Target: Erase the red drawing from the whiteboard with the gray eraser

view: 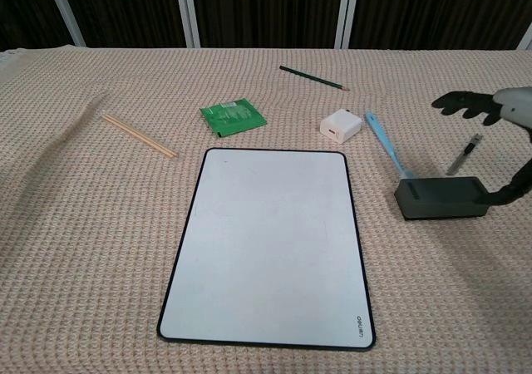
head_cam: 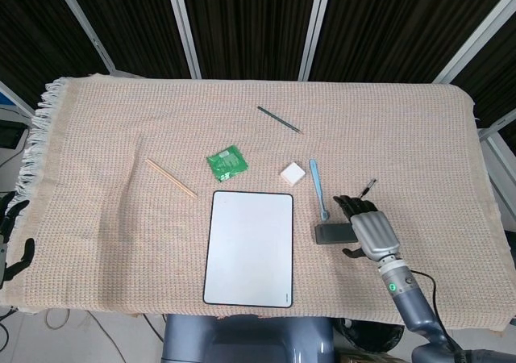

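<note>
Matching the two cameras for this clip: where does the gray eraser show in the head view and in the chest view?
Head view: the gray eraser lies lower right of centre, right of the whiteboard, beside the right hand.
Chest view: gray eraser at the right edge, mid-height, right of the whiteboard.
Shared landmark: the light blue tool, its lower end by the eraser.

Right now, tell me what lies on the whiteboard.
Nothing lies on the whiteboard; its surface shows blank white, no red drawing visible. The eraser sits on the cloth beside it, right hand open above. Nothing is covered.
</note>
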`<action>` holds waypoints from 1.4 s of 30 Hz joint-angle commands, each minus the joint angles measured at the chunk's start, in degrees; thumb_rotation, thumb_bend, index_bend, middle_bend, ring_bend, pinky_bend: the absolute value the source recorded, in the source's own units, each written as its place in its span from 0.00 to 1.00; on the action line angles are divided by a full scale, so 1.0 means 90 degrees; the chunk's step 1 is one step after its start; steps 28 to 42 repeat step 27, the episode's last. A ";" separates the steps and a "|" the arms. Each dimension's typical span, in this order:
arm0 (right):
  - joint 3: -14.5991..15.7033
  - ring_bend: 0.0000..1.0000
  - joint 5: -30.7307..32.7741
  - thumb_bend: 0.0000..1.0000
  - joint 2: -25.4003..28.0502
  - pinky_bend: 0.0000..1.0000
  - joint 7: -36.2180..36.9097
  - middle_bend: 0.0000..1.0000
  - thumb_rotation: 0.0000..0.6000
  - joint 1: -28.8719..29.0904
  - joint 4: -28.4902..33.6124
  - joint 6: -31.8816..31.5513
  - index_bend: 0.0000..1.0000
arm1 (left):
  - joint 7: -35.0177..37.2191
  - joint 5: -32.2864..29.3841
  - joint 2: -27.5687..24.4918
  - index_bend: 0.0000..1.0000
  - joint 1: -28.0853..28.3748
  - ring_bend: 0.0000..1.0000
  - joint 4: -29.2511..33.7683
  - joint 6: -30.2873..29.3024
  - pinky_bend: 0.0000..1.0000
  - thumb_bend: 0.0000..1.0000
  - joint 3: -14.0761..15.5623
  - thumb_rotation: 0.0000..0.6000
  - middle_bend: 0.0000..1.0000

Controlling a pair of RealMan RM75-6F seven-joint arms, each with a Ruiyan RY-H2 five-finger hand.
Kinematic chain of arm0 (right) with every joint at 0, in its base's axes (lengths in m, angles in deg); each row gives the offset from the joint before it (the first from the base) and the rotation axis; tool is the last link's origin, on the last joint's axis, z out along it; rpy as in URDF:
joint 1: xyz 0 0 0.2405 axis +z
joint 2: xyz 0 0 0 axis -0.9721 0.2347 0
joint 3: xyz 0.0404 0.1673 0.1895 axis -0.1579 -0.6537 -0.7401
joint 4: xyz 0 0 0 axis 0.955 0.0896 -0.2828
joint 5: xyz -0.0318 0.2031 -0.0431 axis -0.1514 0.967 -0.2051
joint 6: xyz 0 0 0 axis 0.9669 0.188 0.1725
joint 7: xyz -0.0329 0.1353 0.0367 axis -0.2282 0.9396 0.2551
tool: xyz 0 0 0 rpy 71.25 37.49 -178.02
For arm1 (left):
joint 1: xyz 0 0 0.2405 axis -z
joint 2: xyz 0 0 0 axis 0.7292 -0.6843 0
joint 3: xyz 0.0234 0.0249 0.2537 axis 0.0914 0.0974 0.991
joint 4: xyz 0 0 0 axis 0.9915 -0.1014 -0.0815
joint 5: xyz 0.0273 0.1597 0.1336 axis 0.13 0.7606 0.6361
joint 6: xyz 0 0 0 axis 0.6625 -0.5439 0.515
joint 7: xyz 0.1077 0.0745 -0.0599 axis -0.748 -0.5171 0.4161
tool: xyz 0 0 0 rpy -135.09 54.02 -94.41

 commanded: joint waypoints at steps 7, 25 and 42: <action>0.0506 0.10 -0.1446 0.10 0.0470 0.17 0.0650 0.06 1.00 -0.1274 0.0156 -0.1872 0.08 | -0.0029 -0.0017 0.0006 0.15 0.0009 0.00 0.0019 0.0018 0.00 0.47 -0.0004 1.00 0.01; 0.0295 0.08 -0.2077 0.10 -0.0282 0.15 0.0931 0.04 1.00 -0.2414 -0.1633 -0.3508 0.06 | -0.0084 0.0076 0.0034 0.15 -0.0033 0.00 0.0016 -0.0080 0.00 0.47 0.0033 1.00 0.01; 0.0291 0.08 -0.2118 0.10 -0.0245 0.15 0.0962 0.04 1.00 -0.2434 -0.1630 -0.3469 0.06 | -0.0082 0.0078 0.0027 0.15 -0.0035 0.00 0.0007 -0.0089 0.00 0.47 0.0027 1.00 0.01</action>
